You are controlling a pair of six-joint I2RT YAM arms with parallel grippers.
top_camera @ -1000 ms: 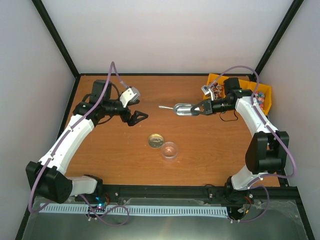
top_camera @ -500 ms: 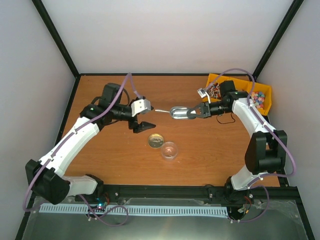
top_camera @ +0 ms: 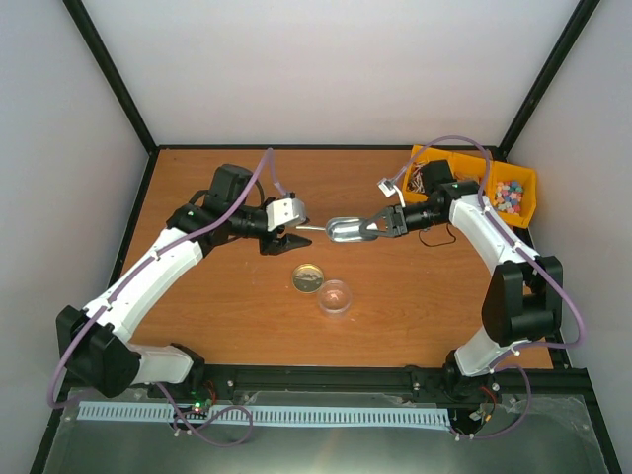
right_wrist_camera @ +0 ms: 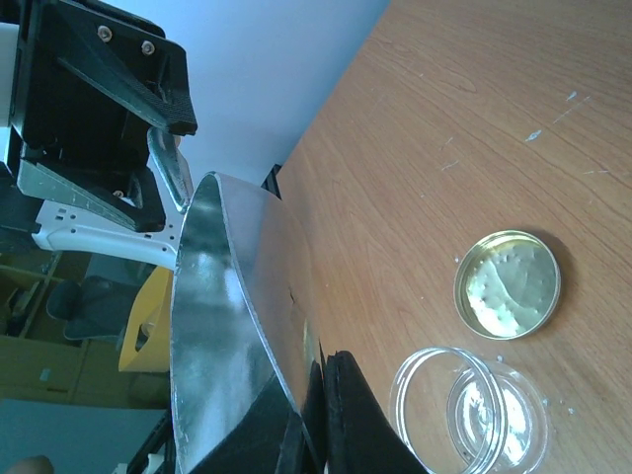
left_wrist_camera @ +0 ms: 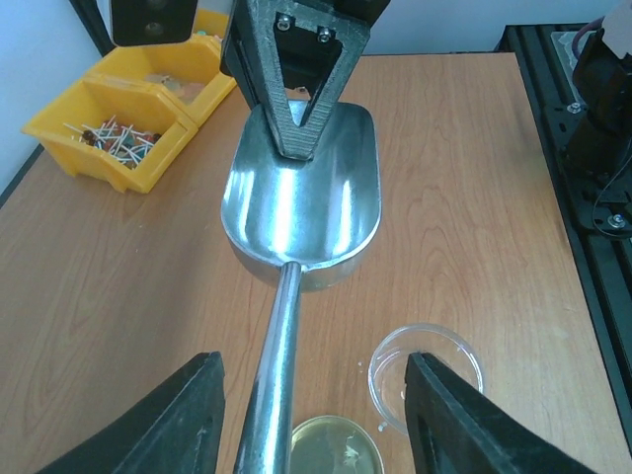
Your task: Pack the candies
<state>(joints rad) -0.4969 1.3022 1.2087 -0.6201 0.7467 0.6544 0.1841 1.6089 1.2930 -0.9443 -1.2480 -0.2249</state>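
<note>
A shiny metal scoop [top_camera: 344, 229] hangs level above the table's middle, its bowl empty. My right gripper [top_camera: 367, 228] is shut on the far rim of the bowl [right_wrist_camera: 212, 326], with its black fingers [right_wrist_camera: 341, 415] pinched together on the metal. The scoop's handle [left_wrist_camera: 272, 375] runs between the fingers of my left gripper [left_wrist_camera: 314, 360], which stands open with a gap on each side. The candies [top_camera: 427, 178] show as small reddish-brown pieces in a yellow bin [left_wrist_camera: 114, 138] at the back right, partly hidden by the right arm.
A clear round jar [top_camera: 336, 295] and a gold lid [top_camera: 308, 277] lie on the table just below the scoop. A second yellow bin [top_camera: 509, 196] with mixed coloured pieces stands in the back right corner. Black frame posts edge the table.
My left arm has swung right to the scoop's handle and its jaws have narrowed around it. My right arm has carried the scoop leftward toward it.
</note>
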